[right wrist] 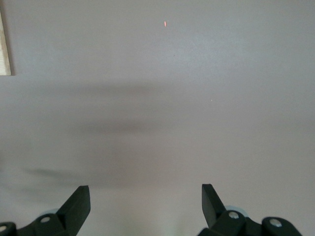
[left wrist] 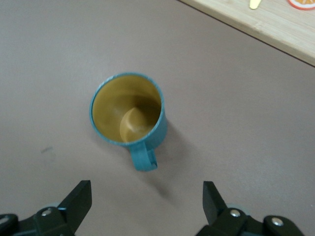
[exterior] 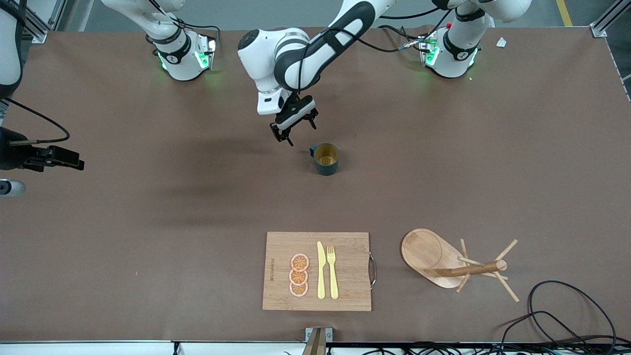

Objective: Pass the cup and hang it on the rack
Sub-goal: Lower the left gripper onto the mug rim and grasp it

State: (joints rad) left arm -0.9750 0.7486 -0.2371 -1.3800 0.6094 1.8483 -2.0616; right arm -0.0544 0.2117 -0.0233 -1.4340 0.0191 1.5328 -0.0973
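While upright on table, cup (exterior: pixel 326 159) empty | left tool (exterior: pixel 294 127) open beside it | right tool (right wrist: pixel 145 206) open, waiting

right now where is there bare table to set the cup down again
Bare brown table runs wide between the teal-green mug with the yellow inside and the bamboo cutting board, and toward the right arm's end. It is crowded near the front camera: the board, then the light wooden mug tree standing upright beside it, then black cables.
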